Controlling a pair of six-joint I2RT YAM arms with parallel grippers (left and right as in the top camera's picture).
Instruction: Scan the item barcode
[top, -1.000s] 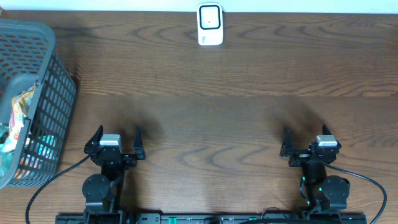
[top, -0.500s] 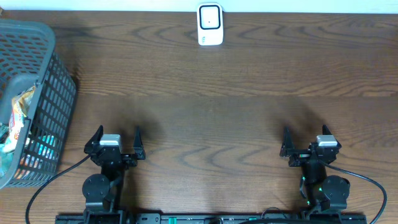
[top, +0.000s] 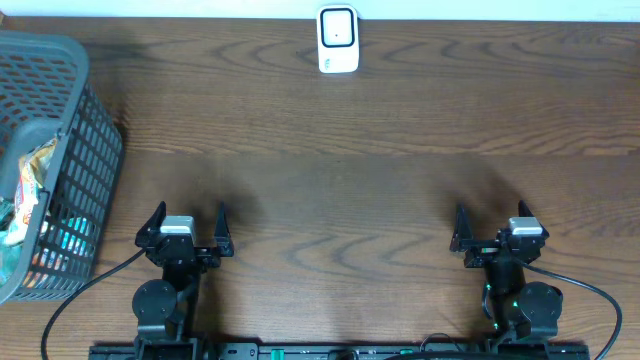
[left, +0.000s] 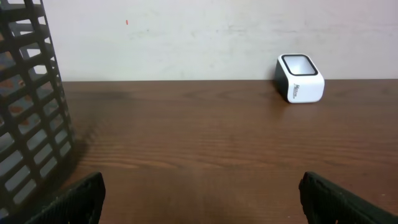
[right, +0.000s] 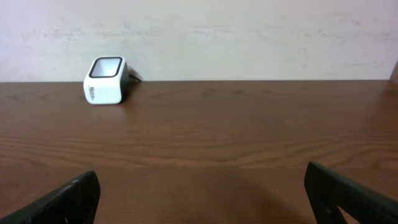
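Note:
A white barcode scanner (top: 338, 38) with a dark window stands at the far middle edge of the table; it also shows in the left wrist view (left: 300, 78) and the right wrist view (right: 106, 79). Packaged items (top: 28, 195) lie inside the grey basket (top: 75, 60) at the left; no barcode is visible on them. My left gripper (top: 190, 212) rests near the front edge, open and empty (left: 201, 194). My right gripper (top: 490, 214) rests at the front right, also open and empty (right: 202, 194).
The mesh wall of the basket (left: 31, 118) rises just left of my left gripper. A pale wall runs behind the dark wooden table (top: 340, 170). Black cables trail from both grippers at the front edge.

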